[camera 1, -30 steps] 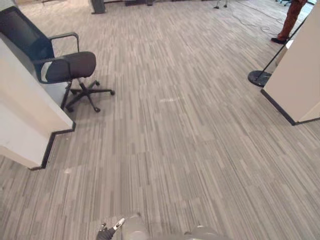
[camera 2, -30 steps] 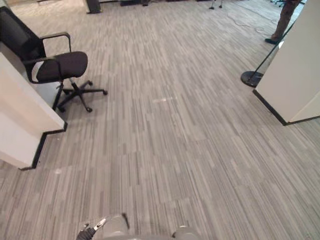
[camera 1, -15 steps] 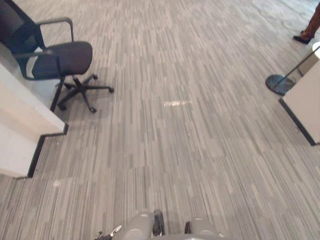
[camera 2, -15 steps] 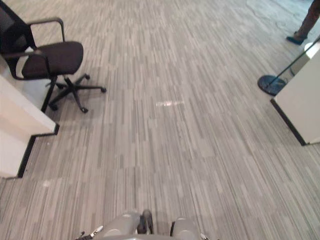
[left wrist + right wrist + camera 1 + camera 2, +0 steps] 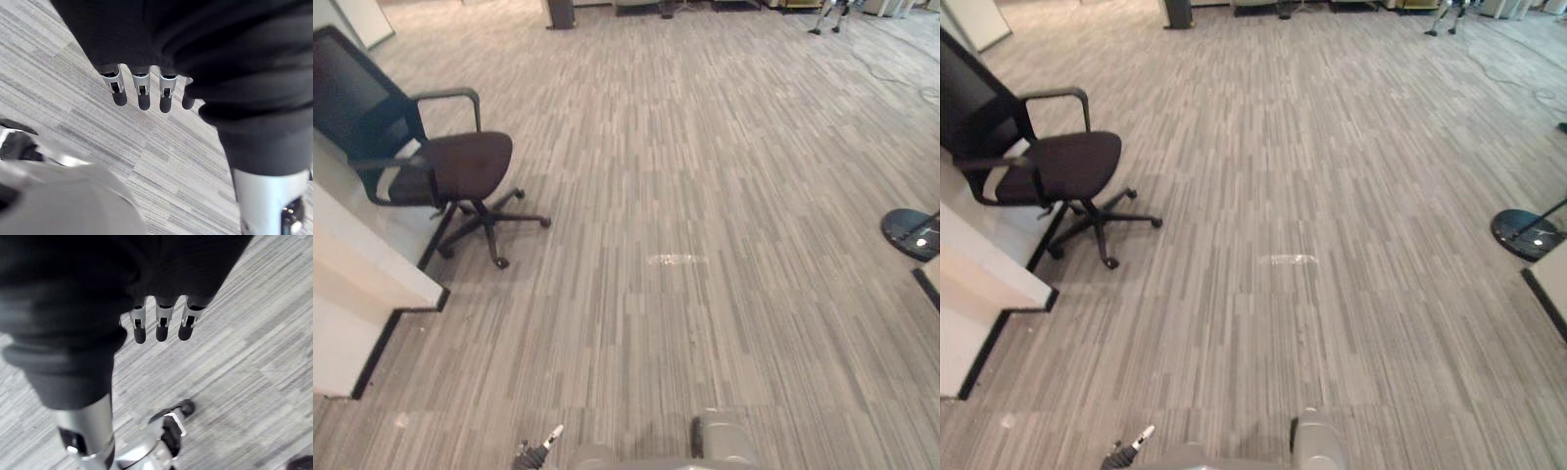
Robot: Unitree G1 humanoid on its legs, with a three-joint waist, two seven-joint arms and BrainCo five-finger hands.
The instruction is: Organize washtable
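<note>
My left hand (image 5: 143,90) hangs over the grey striped carpet in the left wrist view, its fingers straight and relaxed with nothing in them. My right hand (image 5: 162,323) hangs the same way above the carpet in the right wrist view, fingers loose and holding nothing.
A black office chair (image 5: 460,171) stands at the left beside a white counter with a black base strip (image 5: 357,294). A round black stand base (image 5: 913,233) and a white panel's corner (image 5: 1552,284) sit at the right edge. Open carpet stretches ahead.
The whole picture has shifted, so the camera has moved. The white panel at the right has slid mostly out of frame, and the person's leg is gone. More far floor shows.
</note>
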